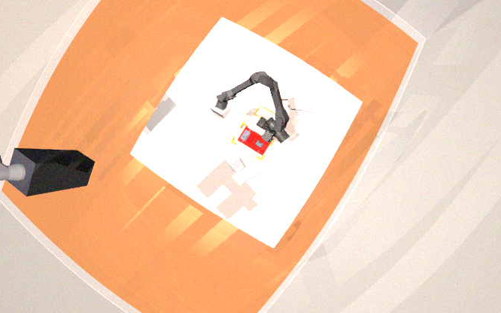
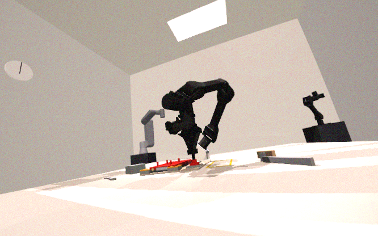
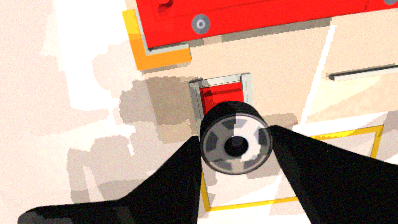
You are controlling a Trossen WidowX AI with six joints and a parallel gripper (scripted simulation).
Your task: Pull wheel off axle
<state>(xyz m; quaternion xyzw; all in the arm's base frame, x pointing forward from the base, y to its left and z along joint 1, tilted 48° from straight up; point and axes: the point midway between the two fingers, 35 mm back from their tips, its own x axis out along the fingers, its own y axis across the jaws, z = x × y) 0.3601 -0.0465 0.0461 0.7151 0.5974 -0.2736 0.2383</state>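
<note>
The dark wheel [image 3: 236, 162] with a grey spoked face is held between the fingertips of my gripper [image 3: 233, 137] [image 2: 193, 157], which is shut on it. Below it, a red block [image 3: 220, 95] [image 2: 194, 162] sits in a grey holder [image 3: 196, 102]. The wheel overlaps the block in the wrist view and hides the axle, so I cannot tell whether the wheel is still around it. The marked area is a yellow outline [image 3: 250, 204] [image 1: 256, 110] [image 2: 231, 162] on the table, beside the holder and partly behind the wheel and fingers in the wrist view.
A red board [image 3: 260, 20] [image 1: 251, 142] lies beside the holder, with orange corner brackets [image 3: 145, 61] around it. A thin bar [image 3: 362, 72] lies near the board. A long grey bar [image 2: 290, 160] and a brown block [image 2: 268, 152] stand to the right in the exterior view.
</note>
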